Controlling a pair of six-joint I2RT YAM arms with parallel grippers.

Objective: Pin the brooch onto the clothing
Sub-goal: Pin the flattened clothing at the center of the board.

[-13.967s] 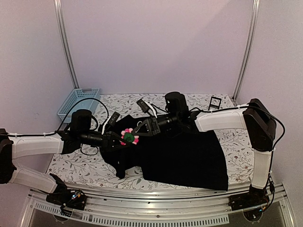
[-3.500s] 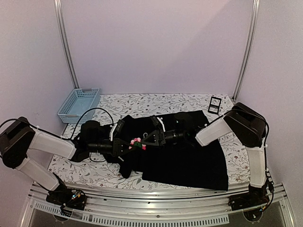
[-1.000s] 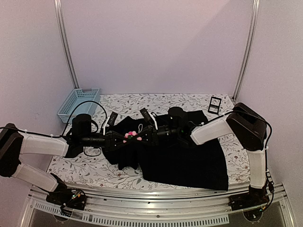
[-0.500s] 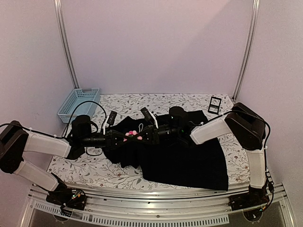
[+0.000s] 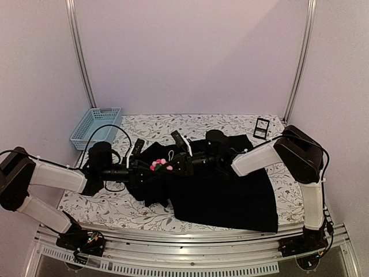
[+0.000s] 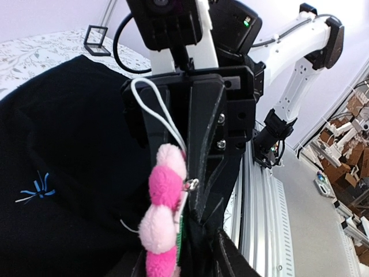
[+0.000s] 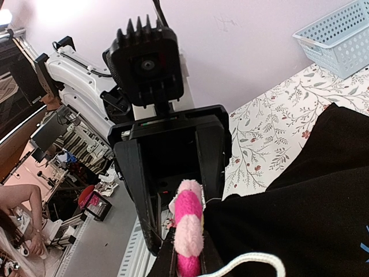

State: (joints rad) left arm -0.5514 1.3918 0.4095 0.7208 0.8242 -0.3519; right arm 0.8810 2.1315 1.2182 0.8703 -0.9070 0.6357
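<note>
Brooch (image 7: 188, 228), flower of pink petals: gripped edge-on between the closed-down fingers of the right gripper (image 5: 174, 164), raised just over the left part of the clothing (image 5: 230, 190), with a metal pin showing at its back. Left gripper (image 5: 149, 168): faces the right one tip to tip, its fingers parted and the brooch in the gap. Clothing, black shirt: spread on the floral table (image 5: 104, 202), bunched under the grippers, with a blue star emblem (image 6: 36, 189). Blue basket (image 5: 95, 126) at the far left corner; small black stand (image 5: 262, 127) at the far right.
</note>
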